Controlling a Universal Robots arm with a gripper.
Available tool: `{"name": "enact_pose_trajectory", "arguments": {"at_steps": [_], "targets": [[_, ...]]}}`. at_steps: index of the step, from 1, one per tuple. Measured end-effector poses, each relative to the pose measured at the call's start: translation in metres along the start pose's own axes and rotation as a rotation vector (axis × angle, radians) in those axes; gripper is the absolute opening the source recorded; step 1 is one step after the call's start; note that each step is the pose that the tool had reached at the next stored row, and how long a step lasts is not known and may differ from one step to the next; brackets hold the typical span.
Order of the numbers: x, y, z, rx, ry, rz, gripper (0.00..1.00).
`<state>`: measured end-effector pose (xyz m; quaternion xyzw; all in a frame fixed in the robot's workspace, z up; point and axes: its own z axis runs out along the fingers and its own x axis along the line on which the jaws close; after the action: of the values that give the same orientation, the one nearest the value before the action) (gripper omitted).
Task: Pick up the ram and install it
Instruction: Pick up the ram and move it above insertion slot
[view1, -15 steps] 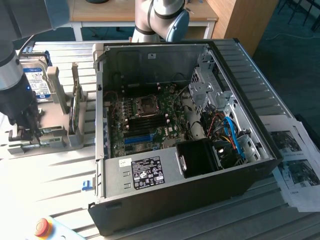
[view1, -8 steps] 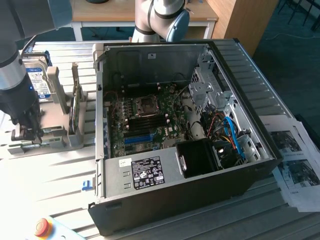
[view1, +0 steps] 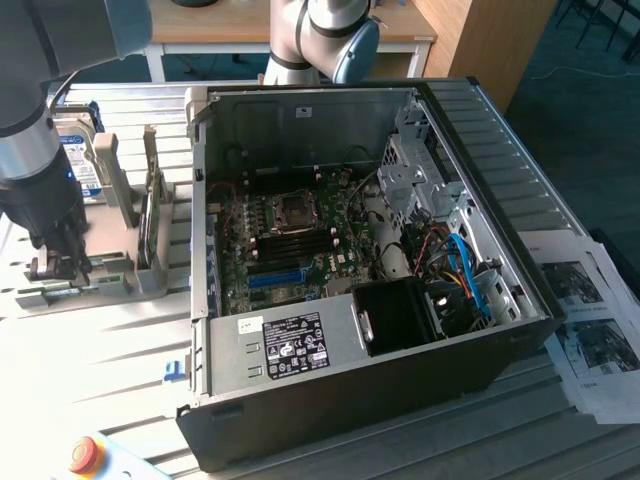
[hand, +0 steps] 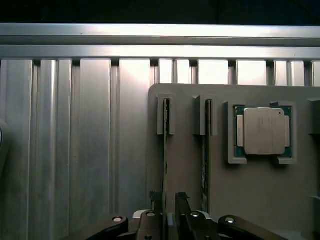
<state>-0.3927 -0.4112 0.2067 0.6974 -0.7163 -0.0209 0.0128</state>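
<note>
Ram (hand: 165, 150) in grey holder (hand: 185, 165), processor (hand: 263, 131) nearby

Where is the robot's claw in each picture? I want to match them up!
Exterior view: the gripper is at the exterior view's left, low over the grey holder beside the computer case.
Wrist view: the gripper, open, has a finger each side of the ram standing farther from the processor chip.
Shared landmark: the grey holder.

Ribbed, shiny metal table (hand: 75, 150) — matt grey plastic holder (hand: 185, 160).
</note>
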Motion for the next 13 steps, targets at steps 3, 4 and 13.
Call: {"name": "enact_pose_trajectory", "arguments": {"at_steps": [3, 4, 13], "targets": [[-0.0001, -0.0006, 0.0000, -0.0001, 0.0000, 0.000, 0.25], [0.0000, -0.0006, -0.0001, -0.0002, 0.0001, 0.000, 0.25], [0.0000, -0.0008, 0.0025, -0.0001, 0.0000, 0.000, 0.25]]}}
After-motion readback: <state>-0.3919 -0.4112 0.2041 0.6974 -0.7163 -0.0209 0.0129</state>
